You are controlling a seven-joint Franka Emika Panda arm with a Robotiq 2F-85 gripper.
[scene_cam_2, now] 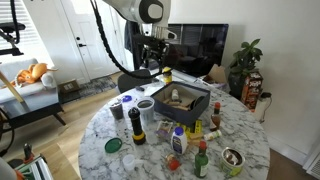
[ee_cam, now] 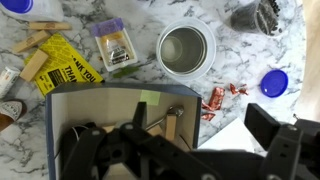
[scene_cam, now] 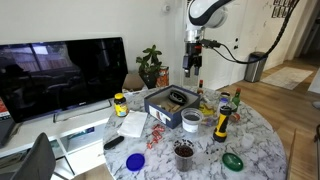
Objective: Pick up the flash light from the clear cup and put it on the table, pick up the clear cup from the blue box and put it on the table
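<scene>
The flash light (scene_cam: pixel 222 122) stands upright on the table (scene_cam: pixel 250 140), yellow with a black head; it also shows in an exterior view (scene_cam_2: pixel 136 124). The clear cup (ee_cam: pixel 186 50) stands empty on the marble beside the blue box (ee_cam: pixel 110 95), also seen in both exterior views (scene_cam: pixel 191 120) (scene_cam_2: pixel 146 111). The blue box (scene_cam: pixel 166 100) (scene_cam_2: pixel 182 100) holds small odds and ends. My gripper (scene_cam: pixel 193 67) (scene_cam_2: pixel 152 62) hangs open and empty well above the box's edge; in the wrist view its fingers (ee_cam: pixel 200 125) straddle the box wall. The flash light is outside the wrist view.
A grey patterned cup (ee_cam: pixel 258 15), a blue lid (ee_cam: pixel 274 82), red wrappers (ee_cam: pixel 216 97), a yellow packet (ee_cam: pixel 66 66) and a small jar (ee_cam: pixel 112 42) lie around the box. A dark brown cup (scene_cam: pixel 184 152), green lid (scene_cam: pixel 232 160) and bottles (scene_cam_2: pixel 200 158) stand near the table's edge.
</scene>
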